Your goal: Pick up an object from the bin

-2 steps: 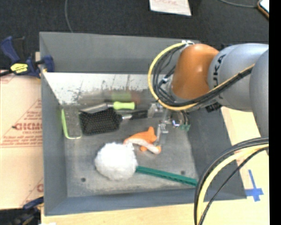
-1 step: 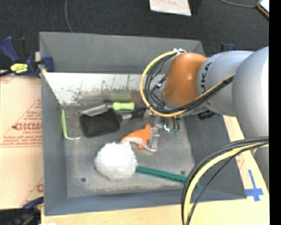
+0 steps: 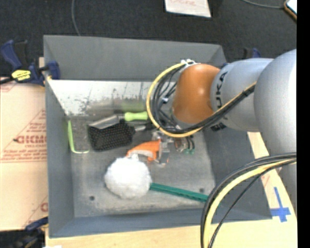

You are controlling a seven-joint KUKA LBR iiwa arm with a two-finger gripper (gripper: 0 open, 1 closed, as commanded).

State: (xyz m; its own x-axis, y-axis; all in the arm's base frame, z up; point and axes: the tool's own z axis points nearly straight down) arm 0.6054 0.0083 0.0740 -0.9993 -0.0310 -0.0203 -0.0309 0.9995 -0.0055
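The grey metal bin (image 3: 88, 192) takes up the middle of the view, its floor mostly bare and a handful of loose things lying toward the back and centre. The arm (image 3: 258, 94) comes in from the right, bulky and pale grey, with an orange cover (image 3: 194, 94) at its wrist and a loop of cables (image 3: 154, 99) around that cover.

On the floor, the biggest thing is a white fluffy duster (image 3: 126, 178), in the front middle of the bin; its dark green handle (image 3: 178, 192) runs off to the right. Behind it and to the left lies a black brush (image 3: 111, 136), and a light green handle (image 3: 135, 116) lies just beyond it by the back wall. A thin light green strip (image 3: 70, 134) lies along the left wall.

Smallest is an orange thing (image 3: 143, 151), near the centre of the bin, just behind the duster's head. The gripper (image 3: 164, 150) hangs low right at this orange thing's right end — touching it or nearly so. Whether the gripper is open, closed or gripping cannot be told.
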